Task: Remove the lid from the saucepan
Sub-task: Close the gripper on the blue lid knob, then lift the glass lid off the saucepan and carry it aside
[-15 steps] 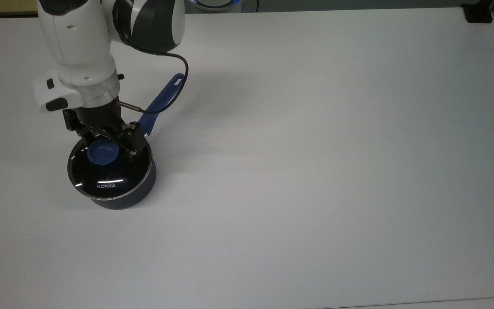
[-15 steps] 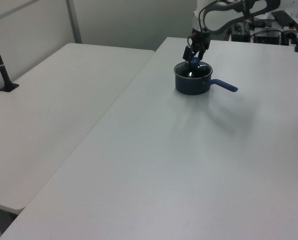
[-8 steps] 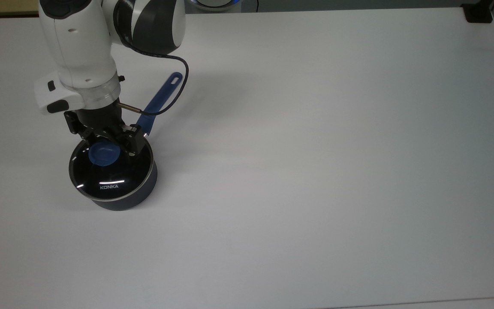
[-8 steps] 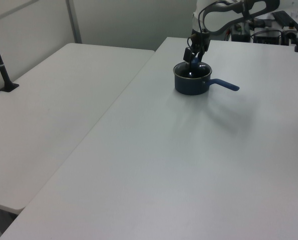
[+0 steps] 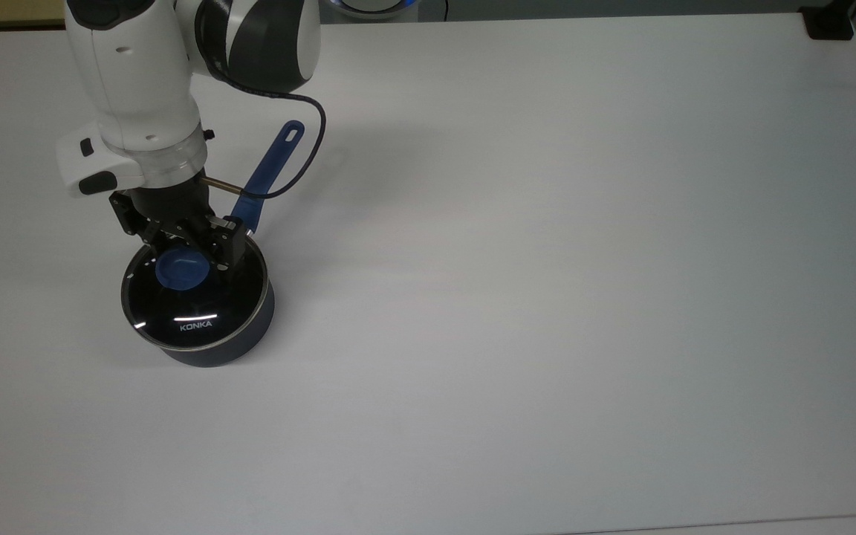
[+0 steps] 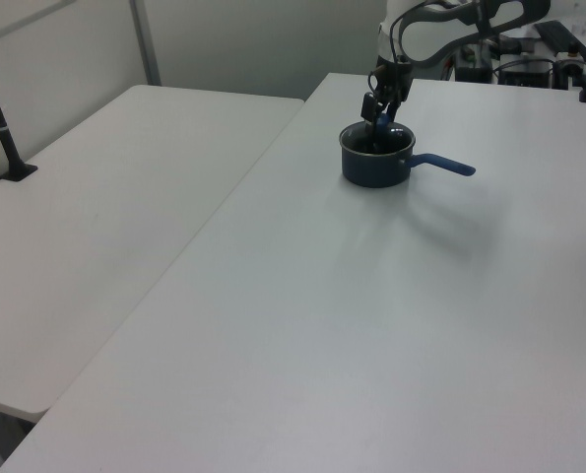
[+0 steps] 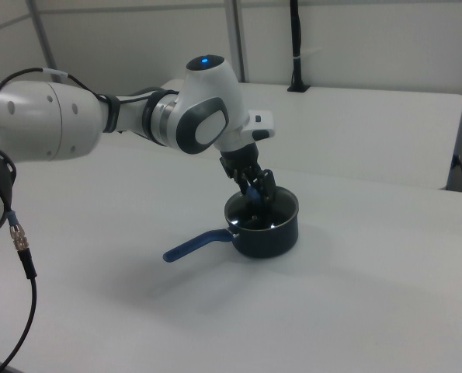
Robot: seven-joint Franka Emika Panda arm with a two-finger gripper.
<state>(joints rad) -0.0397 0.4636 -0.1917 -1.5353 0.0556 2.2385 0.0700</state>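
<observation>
One saucepan (image 5: 246,336) stands on the white table (image 5: 547,260) near the top view's left edge, well short of the far-left corner. Its glass lid (image 5: 194,297) sits flat on the rim, KONKA lettering toward the near edge. The gripper (image 5: 184,264) reaches down from above, its two fingers (image 5: 229,245) closing on either side of the lid's blue knob (image 5: 181,273), not yet pinching it. To the top view's right of the arm, the blue handle (image 5: 270,169) angles toward the far edge.

Glass lid (image 5: 194,301) sits on the blue-handled saucepan (image 5: 250,327) on the table
</observation>
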